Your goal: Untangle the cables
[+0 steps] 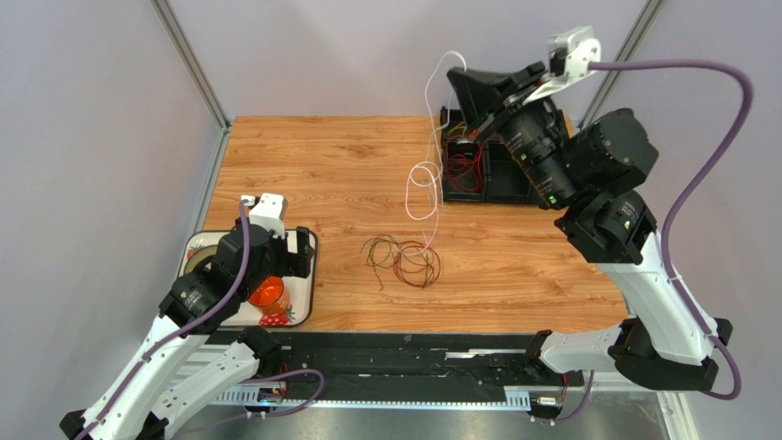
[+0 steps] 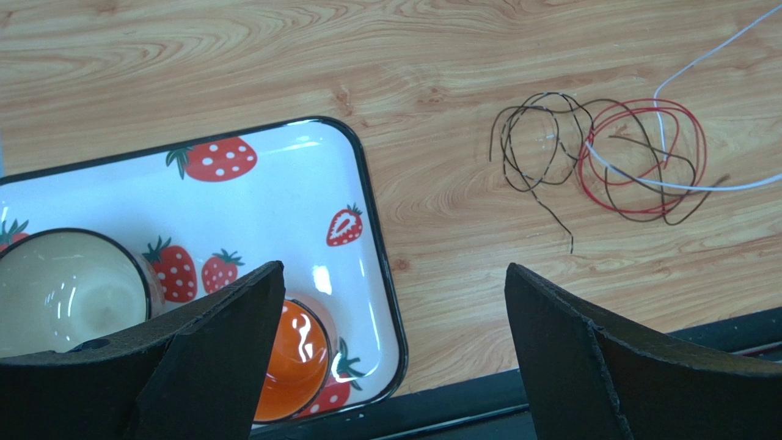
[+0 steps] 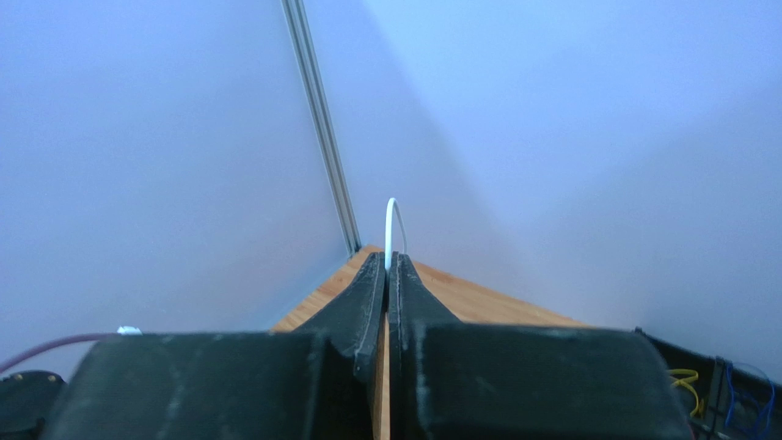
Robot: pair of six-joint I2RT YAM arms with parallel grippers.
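A tangle of red and dark brown cables [image 1: 404, 260] [image 2: 606, 156] lies on the wooden table, near its front middle. A white cable [image 1: 423, 188] [image 3: 390, 225] rises from that tangle in loops to my right gripper [image 1: 456, 75] [image 3: 387, 261], which is shut on it high over the table's back. A stretch of the white cable [image 2: 707, 60] crosses the red loops. My left gripper [image 1: 296, 254] [image 2: 393, 312] hangs wide open and empty over the right edge of the strawberry tray [image 1: 310, 275] [image 2: 275, 197], left of the tangle.
A black bin [image 1: 500, 179] at the back right holds red, yellow and blue wires [image 3: 684, 378]. The tray carries an orange cup [image 1: 269, 295] [image 2: 296, 357] and a pale bowl [image 2: 64, 289]. Metal posts [image 1: 188, 60] frame the table's back corners.
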